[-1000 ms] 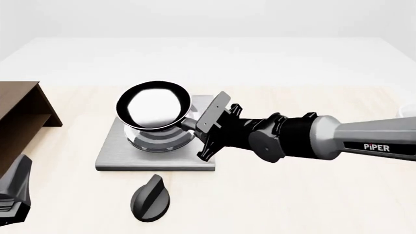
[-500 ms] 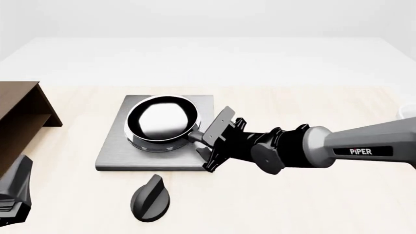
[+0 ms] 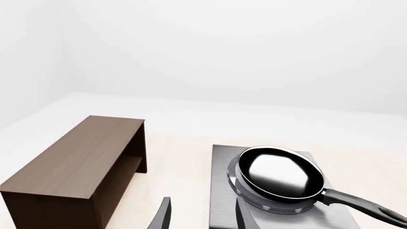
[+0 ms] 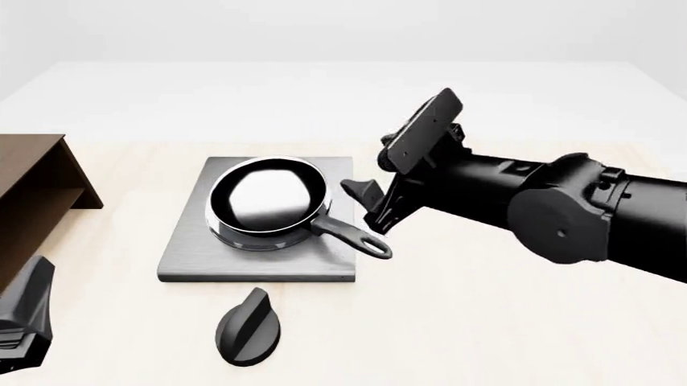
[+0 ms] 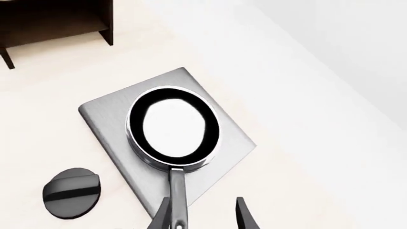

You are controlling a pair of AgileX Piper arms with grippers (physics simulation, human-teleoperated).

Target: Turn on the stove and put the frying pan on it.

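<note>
Surface: pale wood table (image 4: 483, 322), white backdrop.
Front view: frying pan (image 4: 269, 203) sits on stove (image 4: 183, 249); right gripper (image 4: 371, 205) raised beside handle, jaws parted, empty; knob (image 4: 249, 328) near stove's front edge.
Left wrist: left gripper (image 3: 200, 214) fingers apart, holding nothing; brown box (image 3: 76, 167) beside stove.
Right wrist: pan centred on burner; knob (image 5: 71, 192) apart.

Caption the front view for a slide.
Frying pan resting on the stove, right gripper open and clear above its handle.
</note>
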